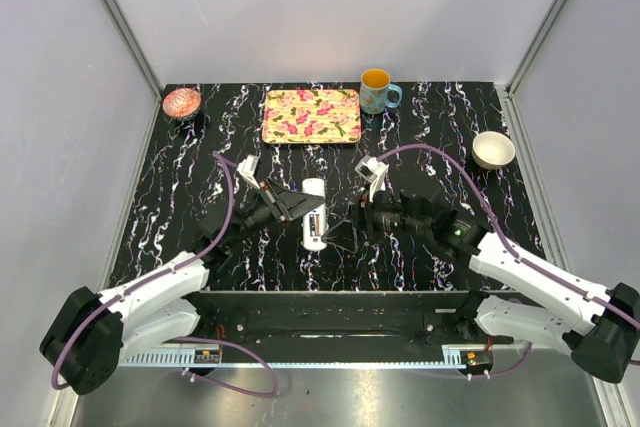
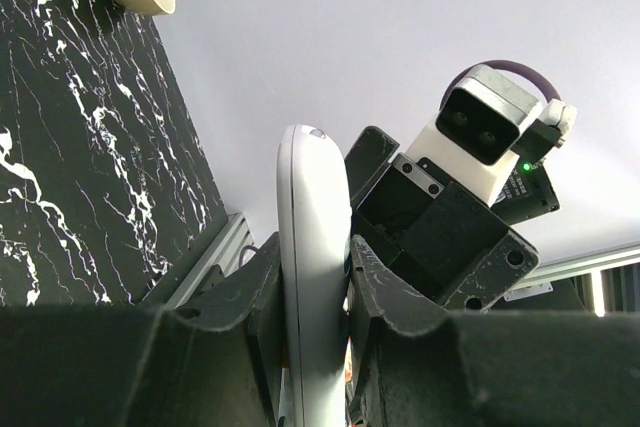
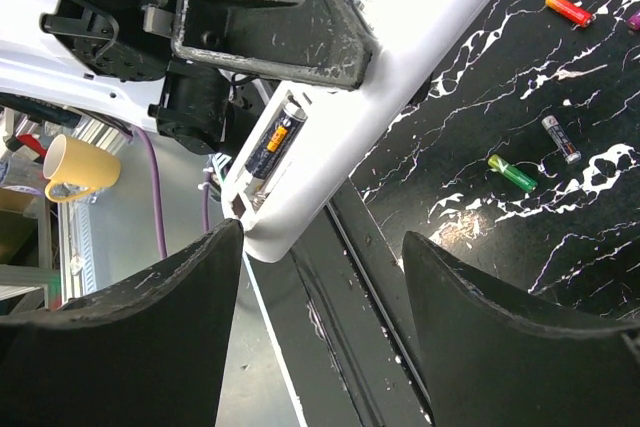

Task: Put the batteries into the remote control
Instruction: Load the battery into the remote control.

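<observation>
My left pincer (image 2: 313, 272) is clamped on the remote (image 1: 314, 212), one finger on the front and one on the back. It's holding the remote at mid-table (image 1: 180, 197), and it looks raised off the surface. The remote is a slim white handset with rounded ends.

On the right wrist cam you're looking at the back of the remote. The bay (image 3: 262, 162) at one end is uncovered, and a dark cell (image 3: 272, 135) with an orange band lies in it lengthwise.

My right pincer (image 3: 322, 237) is spread wide with nothing in it. Its fingers point at that bay end of the remote, close to it, but I can't tell if they touch.

A few loose ones are lying on the table, all well apart from the remote: a green battery (image 3: 512, 173), a red battery (image 3: 568, 9), and a dark-and-silver battery (image 3: 561, 138) roughly between those two.

In the top view, a floral tray (image 1: 311, 115) and a blue mug (image 1: 377, 92) sit beyond the remote at the far edge.
</observation>
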{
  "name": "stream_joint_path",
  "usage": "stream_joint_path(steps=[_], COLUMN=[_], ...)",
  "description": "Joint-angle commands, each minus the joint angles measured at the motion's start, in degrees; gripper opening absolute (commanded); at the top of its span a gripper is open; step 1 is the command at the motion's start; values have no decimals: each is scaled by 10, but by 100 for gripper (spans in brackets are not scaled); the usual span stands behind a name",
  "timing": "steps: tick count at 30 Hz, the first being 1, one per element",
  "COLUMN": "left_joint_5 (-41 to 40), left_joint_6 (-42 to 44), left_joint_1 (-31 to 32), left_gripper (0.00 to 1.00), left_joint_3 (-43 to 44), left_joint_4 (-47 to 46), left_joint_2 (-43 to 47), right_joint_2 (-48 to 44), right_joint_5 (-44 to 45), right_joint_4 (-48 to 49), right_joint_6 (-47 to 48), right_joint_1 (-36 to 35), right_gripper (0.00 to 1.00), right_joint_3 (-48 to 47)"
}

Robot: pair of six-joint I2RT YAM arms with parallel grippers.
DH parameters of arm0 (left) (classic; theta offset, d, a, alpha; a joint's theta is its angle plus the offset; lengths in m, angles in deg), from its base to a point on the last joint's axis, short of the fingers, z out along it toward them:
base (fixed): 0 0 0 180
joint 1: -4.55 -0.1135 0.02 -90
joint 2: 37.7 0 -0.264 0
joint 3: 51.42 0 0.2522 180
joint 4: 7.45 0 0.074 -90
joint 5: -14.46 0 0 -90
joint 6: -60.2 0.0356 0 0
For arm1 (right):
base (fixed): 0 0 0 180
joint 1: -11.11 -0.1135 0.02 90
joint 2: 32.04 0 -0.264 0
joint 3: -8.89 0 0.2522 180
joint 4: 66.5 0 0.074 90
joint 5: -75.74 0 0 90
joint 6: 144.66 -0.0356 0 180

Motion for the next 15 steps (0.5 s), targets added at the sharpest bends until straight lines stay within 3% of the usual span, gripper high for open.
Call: stream_joint_path(steps=[1, 15], left_joint_5=[14, 12], left_joint_6=[-7, 3], left_joint_1=[-2, 3], left_gripper=[0, 0], left_joint_3=[14, 10], left_joint_4=[-38, -37], left_joint_2=[0, -5], right_joint_2=[15, 43], right_joint_5=[-3, -1], right_joint_4=[22, 67], right_joint_6=[8, -22], right_joint_1=[3, 4], right_gripper=[74, 73], right_joint_3=[-15, -17])
